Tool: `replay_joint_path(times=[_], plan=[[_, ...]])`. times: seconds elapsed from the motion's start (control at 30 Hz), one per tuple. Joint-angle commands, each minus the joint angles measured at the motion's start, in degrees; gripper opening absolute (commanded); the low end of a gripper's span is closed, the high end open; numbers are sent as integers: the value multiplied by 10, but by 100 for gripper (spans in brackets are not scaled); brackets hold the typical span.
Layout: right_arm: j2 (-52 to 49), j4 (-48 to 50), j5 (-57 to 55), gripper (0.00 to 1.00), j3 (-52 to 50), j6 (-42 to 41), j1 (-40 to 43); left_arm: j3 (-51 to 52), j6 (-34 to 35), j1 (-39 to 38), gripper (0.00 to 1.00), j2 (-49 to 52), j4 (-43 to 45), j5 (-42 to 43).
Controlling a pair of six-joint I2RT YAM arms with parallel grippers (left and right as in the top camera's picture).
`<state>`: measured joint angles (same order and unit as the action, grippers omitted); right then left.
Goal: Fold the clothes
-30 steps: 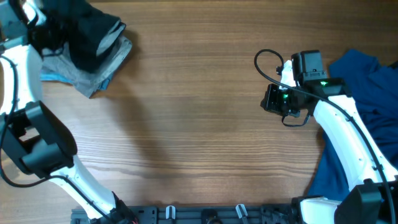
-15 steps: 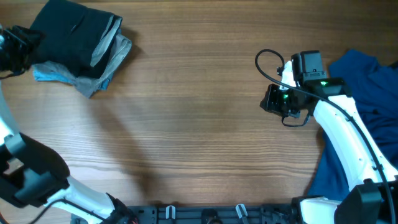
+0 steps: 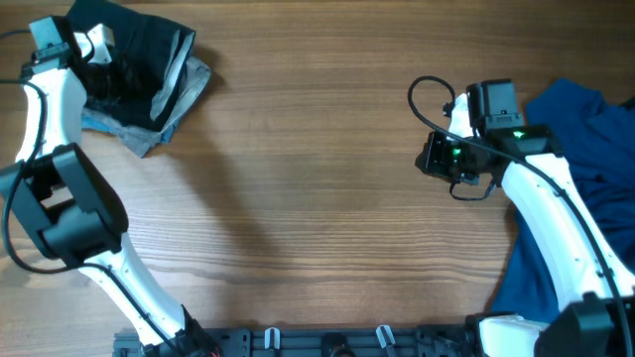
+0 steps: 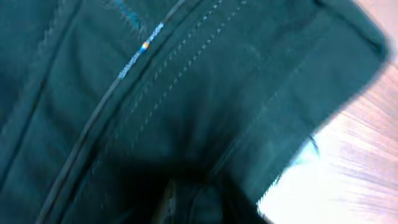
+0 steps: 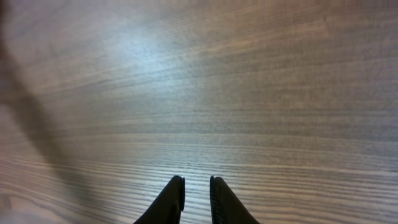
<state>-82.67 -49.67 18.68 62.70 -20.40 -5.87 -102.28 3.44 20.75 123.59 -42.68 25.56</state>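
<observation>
**Desk:** What is in your jaws right now?

**Caption:** Your right gripper [image 5: 196, 198] holds its tips barely parted over the bare table [image 5: 199, 93], gripping nothing. Your left gripper [image 3: 92, 59] sits buried in the black shirt [image 3: 139, 45]. Whether it pinches cloth, the pictures do not tell.

**Desk:** And what has changed?

**Caption:** Half a second ago your left arm hung at the far-left edge, clear of the pile. Now it is back on the shirt, which lies atop the grey shorts [image 3: 190, 84] at the far left. That reads as a fresh reach to regrasp. Your right arm has not budged, and the blue garment [image 3: 585, 119] stays rumpled at the right.

**Desk:** Any writing?

**Caption:** None legible, only seams and a small blue-and-orange stitch [image 4: 143, 48].
</observation>
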Motion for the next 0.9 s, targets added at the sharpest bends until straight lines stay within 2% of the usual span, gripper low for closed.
replay_joint_path(times=[0.0,0.13,0.23,0.3,0.33,0.4,0.43,0.47,0.5,0.77,0.83,0.87], plan=[[64,3,-12,19,13,11,-2,-34,-19,6,44,-97,-42,24],[141,4,-11,21,42,24,-2,-61,-77,-4,54,-218,-84,65],[209,10,-11,21,59,58,-2,-61,-157,-27,65,-323,-129,65],[265,14,-11,22,65,87,-2,-61,-192,-43,79,-383,-177,60],[287,15,-11,24,65,99,-2,-61,-196,-50,100,-413,-208,54],[341,14,-14,31,65,130,-2,-61,-196,-55,100,-460,-259,43],[360,14,-14,38,65,136,-2,-61,-196,-55,100,-473,-276,43],[378,12,-13,57,65,136,-2,-61,-196,-55,100,-484,-291,43],[395,12,-13,100,65,135,-2,-61,-196,-55,100,-495,-305,35],[422,10,-13,100,63,120,-2,-61,-195,-55,100,-522,-318,31],[420,7,-12,100,63,77,-2,-61,-196,-55,100,-522,-318,31],[419,5,-9,100,63,28,-2,-61,-195,-55,100,-522,-318,31]])
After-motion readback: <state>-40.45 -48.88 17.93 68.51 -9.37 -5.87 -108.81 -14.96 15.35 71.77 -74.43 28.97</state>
